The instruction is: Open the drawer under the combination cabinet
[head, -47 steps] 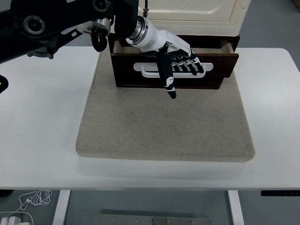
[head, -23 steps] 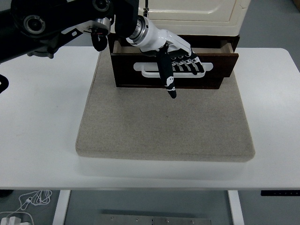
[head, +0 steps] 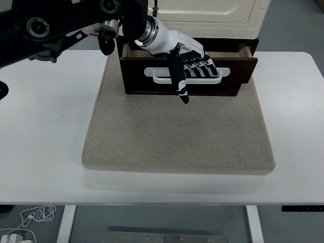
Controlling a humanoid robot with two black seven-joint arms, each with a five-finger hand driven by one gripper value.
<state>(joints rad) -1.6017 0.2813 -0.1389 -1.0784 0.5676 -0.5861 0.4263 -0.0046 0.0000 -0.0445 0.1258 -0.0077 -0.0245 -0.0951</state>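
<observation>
Your left hand [head: 190,63] is hooking fingers [head: 202,68] through white handle [head: 185,76] of partly open drawer [head: 188,71], thumb pointing down.

We take this for a robotics lab — a plain white height-adjustable table [head: 45,152] under the white-and-black robot hand [head: 187,63], loose white cables [head: 30,217] on the grey floor [head: 288,228] well below-left of it.

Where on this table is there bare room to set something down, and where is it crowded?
The grey mat lies bare from the drawer front to its near edge. The white table is bare left and right of the mat. It is crowded at the back: the left hand is on the drawer's white handle, under the cream cabinet.
</observation>
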